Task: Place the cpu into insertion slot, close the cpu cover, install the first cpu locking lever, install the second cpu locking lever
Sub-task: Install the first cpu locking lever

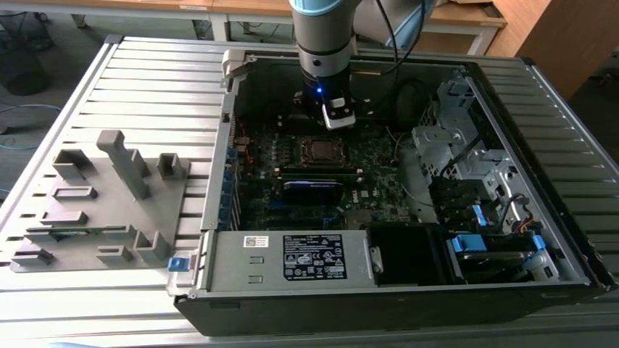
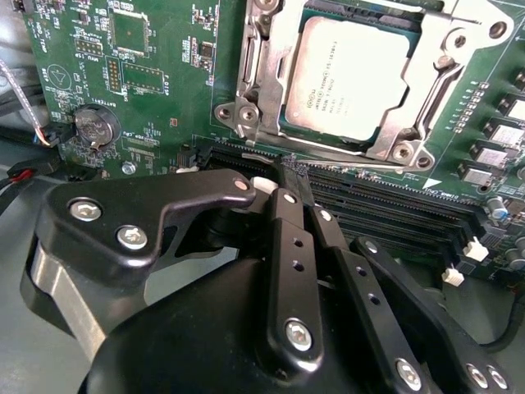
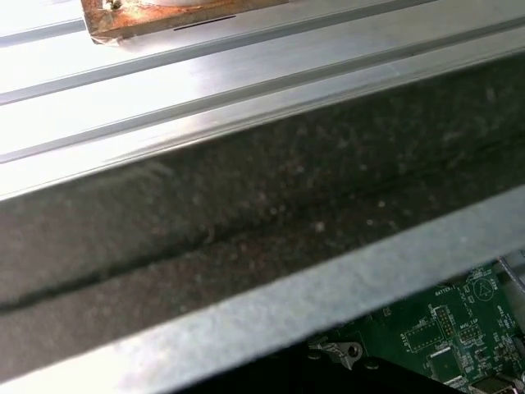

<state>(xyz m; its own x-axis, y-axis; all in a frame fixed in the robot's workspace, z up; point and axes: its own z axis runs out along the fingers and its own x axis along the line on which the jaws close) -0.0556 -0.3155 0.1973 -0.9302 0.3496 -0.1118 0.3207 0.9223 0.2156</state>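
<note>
We find the small silvery-grey square cpu [image 2: 349,78] seated in the silver-rimmed square insertion slot [image 2: 361,10], the thin silvery cpu cover [image 2: 261,74] lying over its edges to pin it. The black gripper [image 2: 291,187] hovers just beside that slot, fingers together and empty, likely for pushing.

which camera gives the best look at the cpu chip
The second wrist view: the cpu sits close and large, its silvery face plain inside the metal cover. In the exterior view it is a small square beneath the arm. The first wrist view looks at the case wall and a corner of green board.
</note>
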